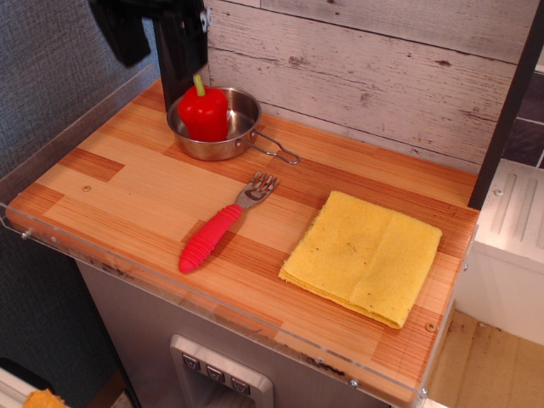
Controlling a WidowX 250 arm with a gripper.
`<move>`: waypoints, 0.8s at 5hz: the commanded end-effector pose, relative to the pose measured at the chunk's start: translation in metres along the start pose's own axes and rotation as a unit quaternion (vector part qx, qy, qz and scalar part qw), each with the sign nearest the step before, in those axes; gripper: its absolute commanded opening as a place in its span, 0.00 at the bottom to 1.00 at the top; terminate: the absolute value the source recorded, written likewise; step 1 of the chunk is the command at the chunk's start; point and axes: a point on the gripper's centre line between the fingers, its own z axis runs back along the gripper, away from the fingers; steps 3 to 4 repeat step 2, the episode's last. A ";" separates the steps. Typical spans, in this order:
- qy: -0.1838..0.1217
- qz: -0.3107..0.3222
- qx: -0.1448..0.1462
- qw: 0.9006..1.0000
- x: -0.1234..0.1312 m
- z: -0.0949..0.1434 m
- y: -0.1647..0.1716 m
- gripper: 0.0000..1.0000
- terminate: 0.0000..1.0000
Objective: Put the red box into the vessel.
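The red box, a glossy red toy pepper (203,111) with a light-green stem, stands upright inside the vessel, a small round steel pan (241,133) at the back left of the wooden counter. The pan's wire loop handle (279,152) points right. My black gripper (160,36) is raised above and to the left of the pan, at the top edge of the view. It is partly cut off, its jaws stand apart and it holds nothing. It is clear of the pepper.
A fork with a red ribbed handle (210,237) lies mid-counter. A folded yellow cloth (364,257) lies to the right. A clear acrylic rim (59,127) edges the counter, with a plank wall (382,76) behind and a dark post (510,102) at right.
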 end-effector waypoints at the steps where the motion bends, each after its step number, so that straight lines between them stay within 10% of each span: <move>1: 0.010 0.023 0.010 1.000 -0.011 0.002 0.000 1.00 0.00; 2: 0.010 0.023 0.010 1.000 -0.011 0.002 0.000 1.00 1.00; 4: 0.010 0.023 0.010 1.000 -0.011 0.002 0.000 1.00 1.00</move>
